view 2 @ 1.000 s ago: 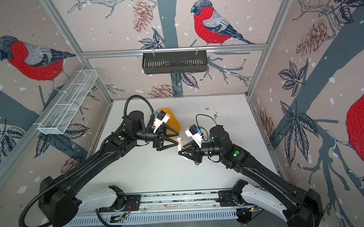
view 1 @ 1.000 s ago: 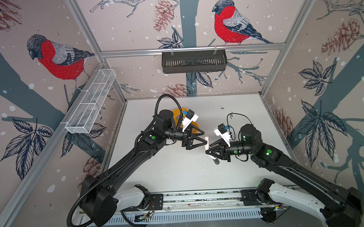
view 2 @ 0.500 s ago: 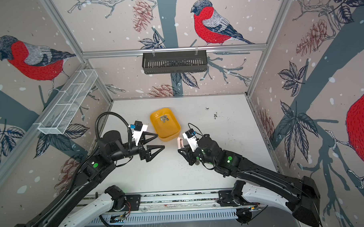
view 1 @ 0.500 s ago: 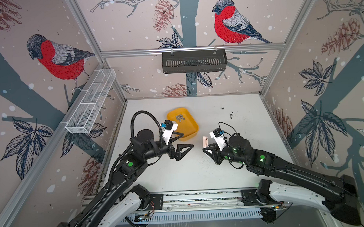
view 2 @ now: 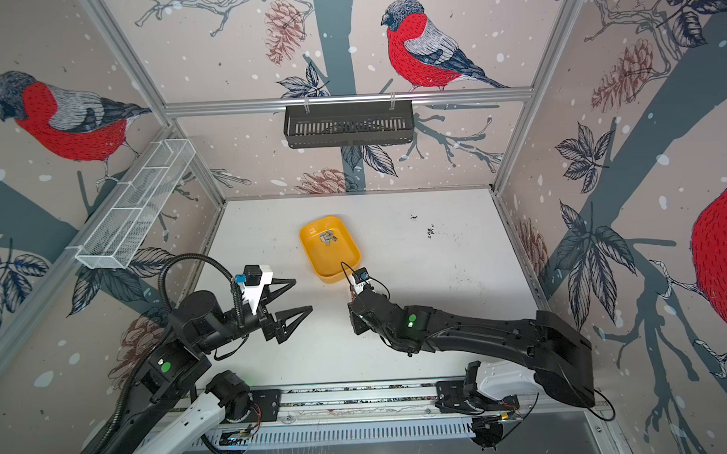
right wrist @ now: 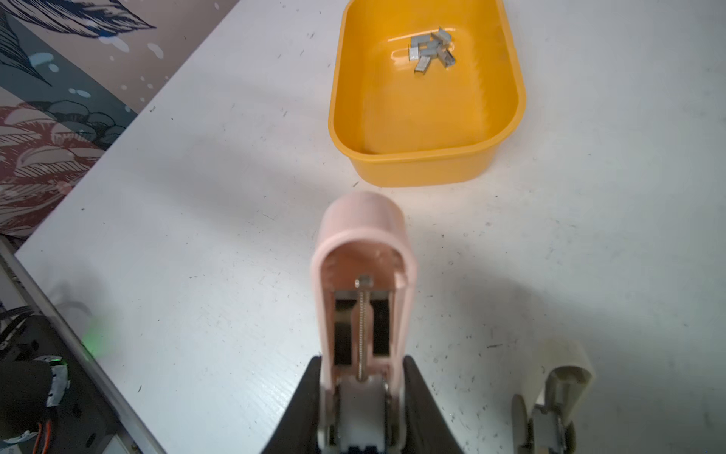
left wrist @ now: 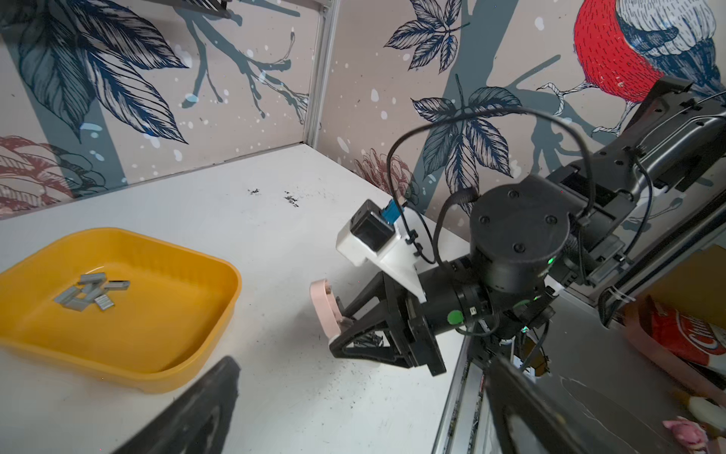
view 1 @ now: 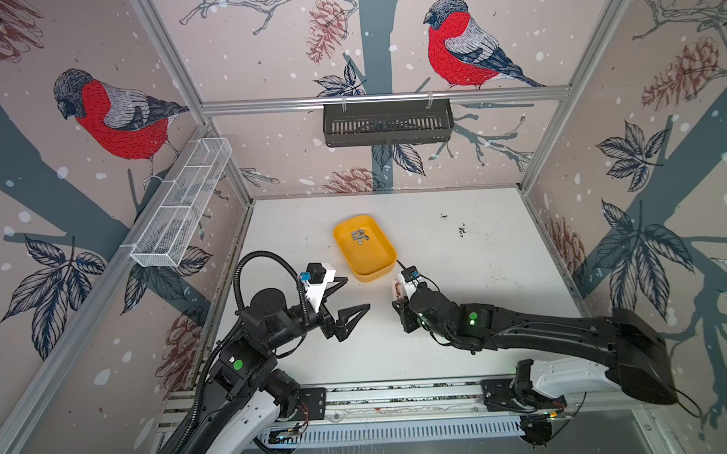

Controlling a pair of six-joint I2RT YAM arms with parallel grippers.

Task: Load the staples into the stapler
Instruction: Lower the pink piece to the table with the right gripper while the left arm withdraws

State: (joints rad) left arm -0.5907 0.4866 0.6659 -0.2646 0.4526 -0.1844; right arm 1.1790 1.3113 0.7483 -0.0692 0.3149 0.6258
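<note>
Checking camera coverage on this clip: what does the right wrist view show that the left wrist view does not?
Only the right wrist view: the open inside of the pink stapler, with its spring rail, and what looks like a second, cream stapler nearby. Only the left wrist view: the right tool from outside, shut on the pink stapler, and its wrist camera. Both: the yellow tray holding the staples, and the pink stapler itself.
</note>
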